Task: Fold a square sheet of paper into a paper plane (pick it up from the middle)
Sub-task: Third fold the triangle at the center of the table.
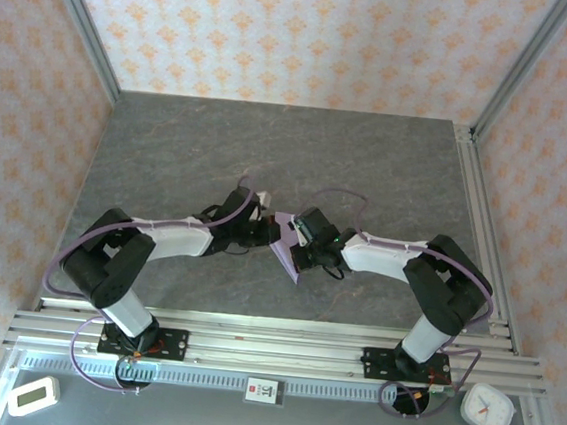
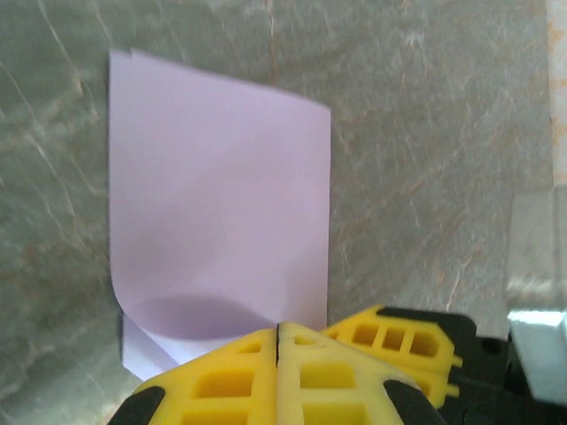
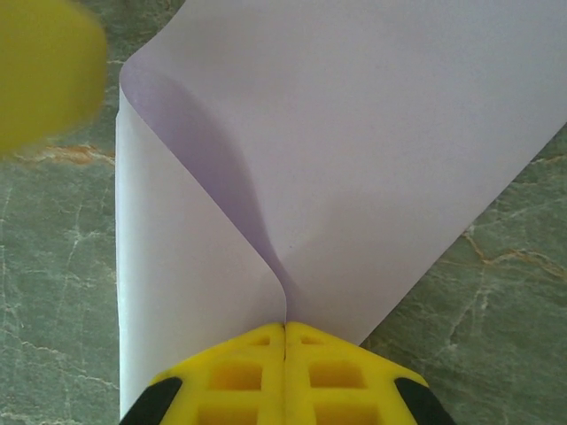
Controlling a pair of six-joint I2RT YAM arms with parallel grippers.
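A grey marbled tabletop (image 1: 270,141) boxed in by orange-patterned wallpaper walls (image 1: 281,31): at its centre, two robot arms meet over a thin, pale lilac square sheet of paper (image 1: 288,245), doubled over in a soft, uncreased loop. The right end effector (image 3: 285,332), jaws fully together, pinches the sheet where the fold runs into them. The left end effector (image 2: 279,335) is likewise closed tight at the sheet's curled near edge; it does not grip the paper, but whether it presses on it cannot be made out. The job appears to be at an early fold, the dart shape not yet formed. Next, the loop likely needs its edges aligned, then flattening into a crisp crease. The fold's underside is hidden, and a blurred yellow shape (image 3: 40,75) crowds the right wrist view's corner.
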